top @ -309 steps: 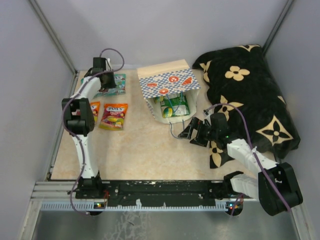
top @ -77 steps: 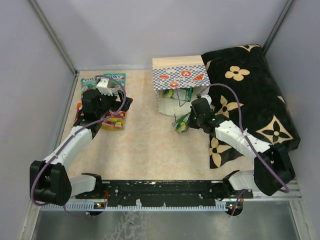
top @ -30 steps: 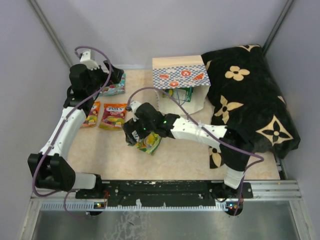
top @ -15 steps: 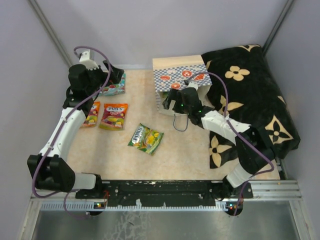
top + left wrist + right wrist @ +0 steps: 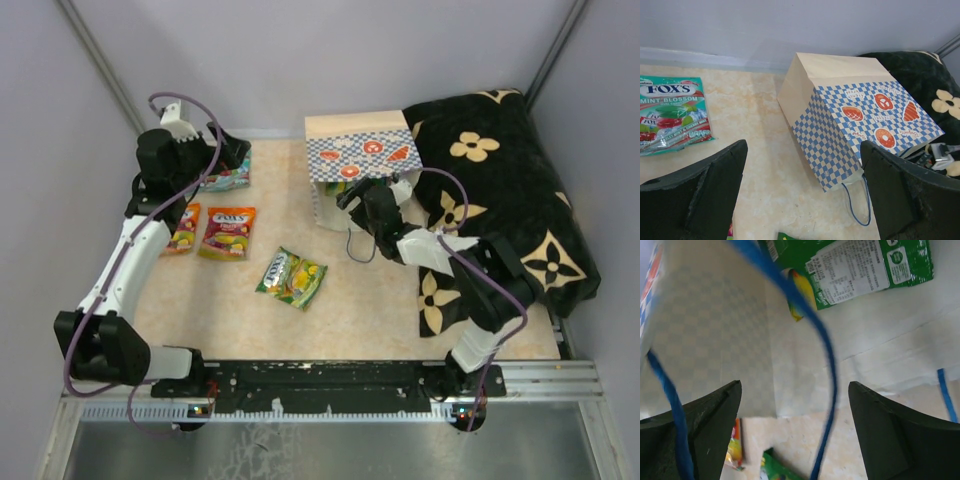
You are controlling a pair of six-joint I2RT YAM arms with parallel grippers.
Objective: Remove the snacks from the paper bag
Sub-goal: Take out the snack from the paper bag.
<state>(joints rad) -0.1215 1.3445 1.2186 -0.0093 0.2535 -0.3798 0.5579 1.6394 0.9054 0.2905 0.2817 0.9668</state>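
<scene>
The paper bag lies on its side at the back, its mouth facing the near edge; it also shows in the left wrist view. My right gripper is at that mouth, open, and its camera looks inside. A green snack lies deep in the bag, and a blue cord handle hangs between the fingers. Out on the table lie a green packet, a purple one, an orange one and a teal one. My left gripper hovers open over the teal packet.
A black flower-patterned cloth is heaped against the bag's right side. Grey walls close in the back and both sides. The arms' mounting rail runs along the near edge.
My right gripper left the green packet on the table and swung back right to the bag's mouth, then reached further in. The left arm has risen, shifted across and opened its gripper.
</scene>
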